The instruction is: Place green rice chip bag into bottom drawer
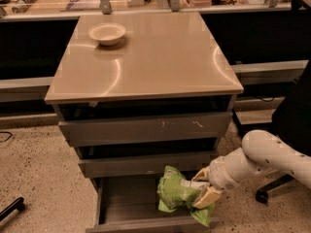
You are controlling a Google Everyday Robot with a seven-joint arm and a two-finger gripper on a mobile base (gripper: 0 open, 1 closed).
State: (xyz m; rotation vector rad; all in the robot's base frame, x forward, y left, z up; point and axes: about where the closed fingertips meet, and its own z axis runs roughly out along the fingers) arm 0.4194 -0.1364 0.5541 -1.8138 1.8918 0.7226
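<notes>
The green rice chip bag [176,194] is a wrinkly lime-green foil bag with a white label patch. It hangs in the open bottom drawer [124,203], low over the right part of the grey inner tray. My gripper [198,191] comes in from the right on a white arm and is shut on the bag's right side. Its tan fingers [206,197] press against the foil. The bag's lower corner droops over the drawer's front edge.
Two shallower grey drawers [146,127] sit above, the upper one with scratched paint. A beige bowl [107,34] stands on the tan cabinet top [160,57]. An office chair base [265,193] is at the right, a black object [12,208] on the floor at left.
</notes>
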